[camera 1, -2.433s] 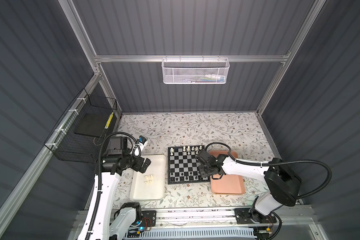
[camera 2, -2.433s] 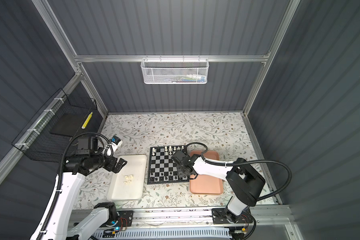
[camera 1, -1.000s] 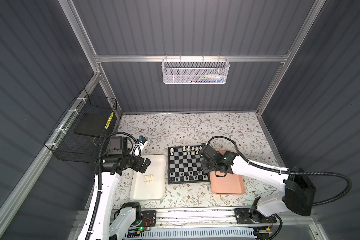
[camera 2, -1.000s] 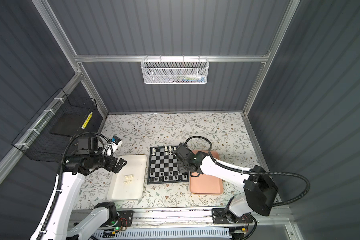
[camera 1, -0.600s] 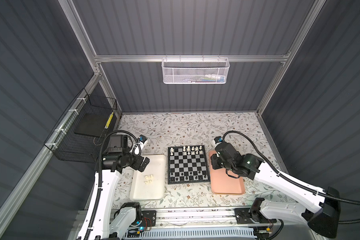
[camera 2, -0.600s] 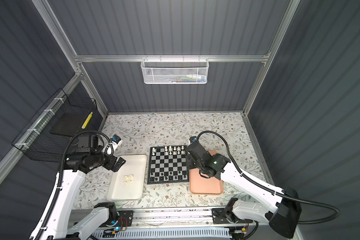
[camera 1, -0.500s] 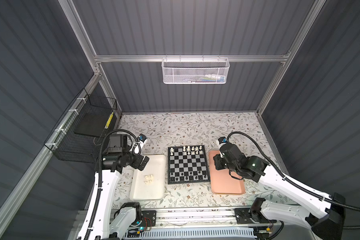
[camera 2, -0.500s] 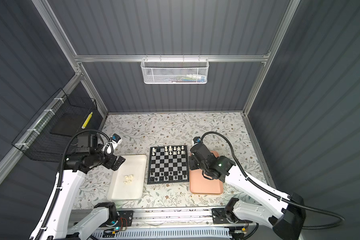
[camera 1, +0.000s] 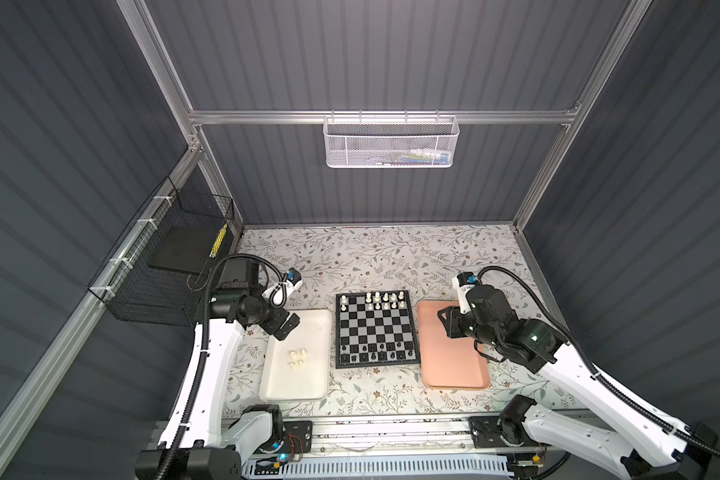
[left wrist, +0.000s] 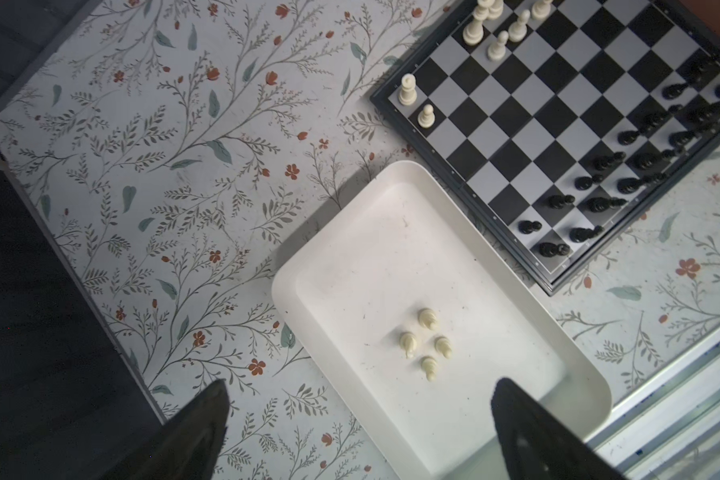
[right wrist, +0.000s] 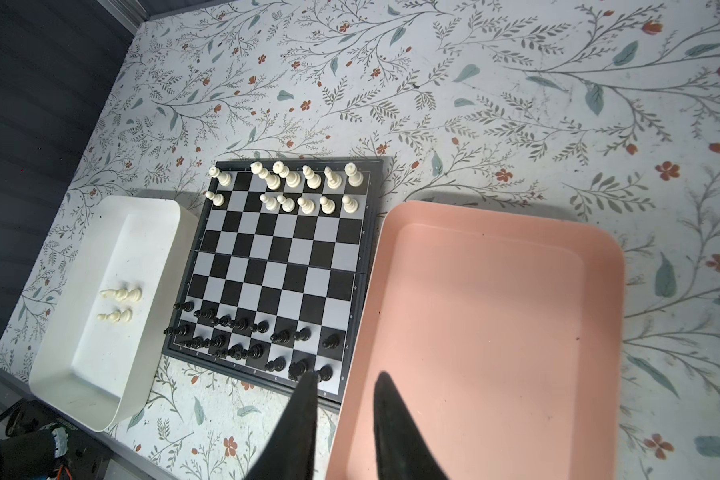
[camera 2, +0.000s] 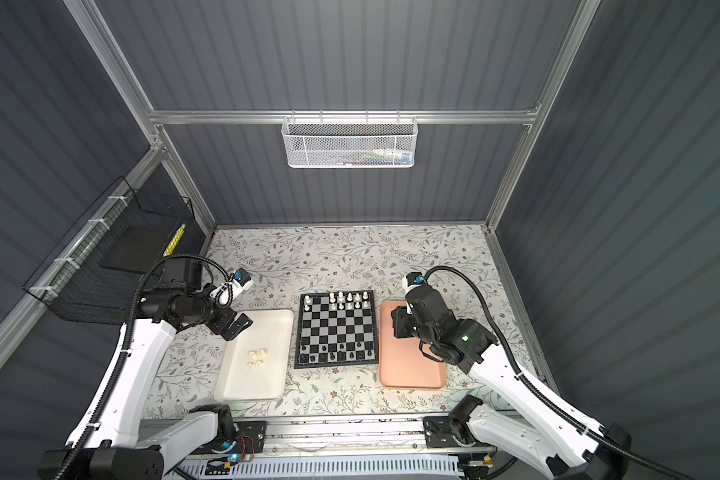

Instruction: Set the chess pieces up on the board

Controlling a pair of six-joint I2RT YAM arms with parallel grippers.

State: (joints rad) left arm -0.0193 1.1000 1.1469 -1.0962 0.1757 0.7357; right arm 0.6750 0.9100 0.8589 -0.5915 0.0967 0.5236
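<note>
Floral tabletop [camera 1: 391,253] inside grey ribbed walls [camera 1: 391,62]. There's a white mesh basket [camera 1: 389,143] on the back rail and a black wire basket [camera 1: 163,266] on the left wall.

The board [camera 1: 375,328] sits mid-table btwn the white tray [camera 1: 296,382] on its left and the pink tray [camera 1: 454,365] on its right, both just beside it.

On it you have 12 white pieces [camera 1: 385,300] upright on the 2 far rows, clearest in the right wrist view. The black pieces [camera 1: 377,351] stand across the 2 near rows; can't get an exact count.

4 loose white pieces [camera 1: 298,358] sit in a tight cluster mid white tray. They're upright.

Your left gripper [camera 1: 285,326] hangs over the white tray's far-left corner w/ jaws spread wide and nothing in them. In the left wrist view the cluster shows btwn the fingers [left wrist: 200,424], apart from both.

Your right gripper [camera 1: 447,322] hangs over the far-left part of the pink tray, near the board's right rim. Its jaws are only a narrow gap apart, w/ nothing btwn them per the right wrist view.
</note>
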